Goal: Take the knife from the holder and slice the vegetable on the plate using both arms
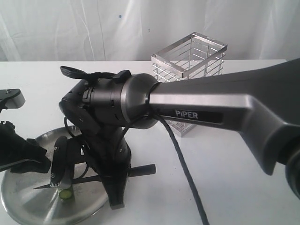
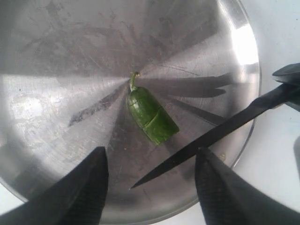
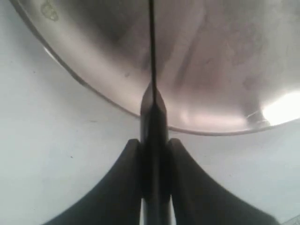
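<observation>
1. The plate sits on the white worktop in the 7 o'clock corner of the exterior view; the holder stands upright, well apart, toward 1 o'clock from it
2. The vegetable lies near the plate's middle, with its stem at one end and a pale cut face at the other
3. The right tool is clenched on the handle of the knife; the blade points toward 9 o'clock over the plate, near the vegetable but apart from it
4. The left tool hangs over the plate, released, fingers spread wide, grasping nothing

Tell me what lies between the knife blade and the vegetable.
Only bare plate; the left wrist view shows knife and vegetable apart.
</observation>
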{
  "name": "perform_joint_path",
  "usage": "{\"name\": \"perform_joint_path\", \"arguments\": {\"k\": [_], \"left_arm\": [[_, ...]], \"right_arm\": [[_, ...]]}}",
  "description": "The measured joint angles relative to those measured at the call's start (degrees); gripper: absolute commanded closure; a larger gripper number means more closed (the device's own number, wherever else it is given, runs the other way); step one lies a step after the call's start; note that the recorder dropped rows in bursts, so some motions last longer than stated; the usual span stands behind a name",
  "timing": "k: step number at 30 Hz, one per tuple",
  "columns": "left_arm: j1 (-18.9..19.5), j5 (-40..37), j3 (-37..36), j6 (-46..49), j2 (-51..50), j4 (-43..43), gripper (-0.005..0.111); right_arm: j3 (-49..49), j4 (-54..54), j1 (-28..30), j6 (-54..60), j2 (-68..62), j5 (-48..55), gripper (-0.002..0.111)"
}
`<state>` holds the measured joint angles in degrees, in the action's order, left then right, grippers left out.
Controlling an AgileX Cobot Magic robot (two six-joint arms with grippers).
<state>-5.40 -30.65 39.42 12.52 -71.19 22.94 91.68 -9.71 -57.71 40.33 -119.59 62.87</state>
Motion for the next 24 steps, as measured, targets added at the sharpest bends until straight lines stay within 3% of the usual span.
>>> {"name": "perform_joint_path", "arguments": {"k": [24], "left_arm": [[0.0, 0.0, 0.0, 0.0, 0.0, 0.7, 0.048]], "right_arm": [[0.0, -1.0, 0.0, 2.6, -3.1, -5.5, 0.108]]}}
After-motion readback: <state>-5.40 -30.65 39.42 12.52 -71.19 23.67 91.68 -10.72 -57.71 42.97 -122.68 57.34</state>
